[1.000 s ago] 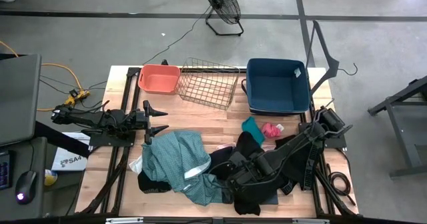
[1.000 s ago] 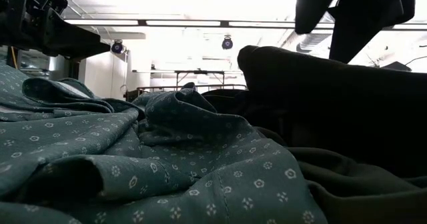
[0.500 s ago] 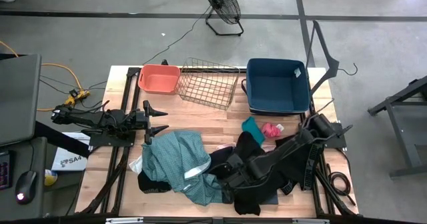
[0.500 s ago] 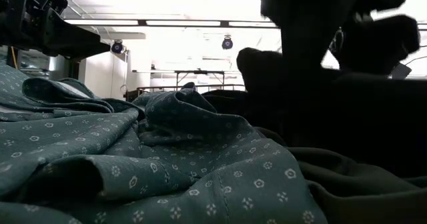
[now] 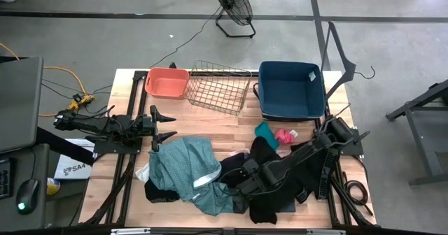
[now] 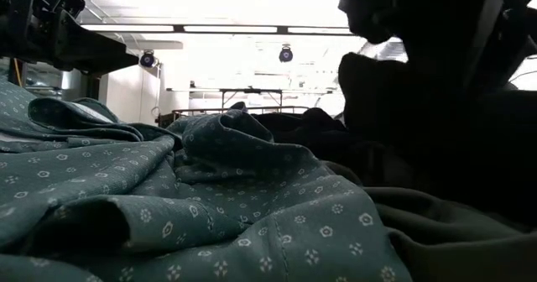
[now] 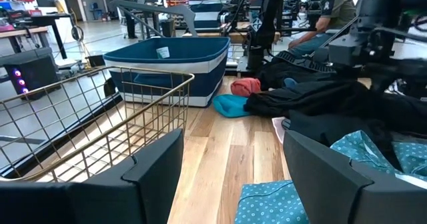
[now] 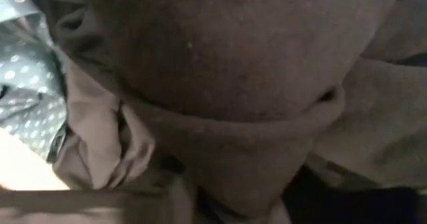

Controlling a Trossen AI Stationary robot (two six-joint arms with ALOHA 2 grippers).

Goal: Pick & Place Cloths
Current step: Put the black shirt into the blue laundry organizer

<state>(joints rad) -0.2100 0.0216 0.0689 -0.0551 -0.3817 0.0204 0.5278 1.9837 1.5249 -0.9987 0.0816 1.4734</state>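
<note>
The coral tub [image 5: 166, 82], wire basket [image 5: 218, 87] and blue bin [image 5: 291, 89] hold no cloths. At six o'clock, the right gripper [image 5: 246, 186] is buried in black cloths [image 5: 269, 196], grip unreadable; the left gripper [image 5: 165, 126] gapes empty at nine.

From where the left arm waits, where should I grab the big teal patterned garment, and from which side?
Take the teal patterned garment at the raised fold near its far-left corner, coming straight down from above. That edge lies nearest the left gripper, stands up in ridges in the low view, and is bare of black cloths, which overlap its right side where the right gripper works.
</note>
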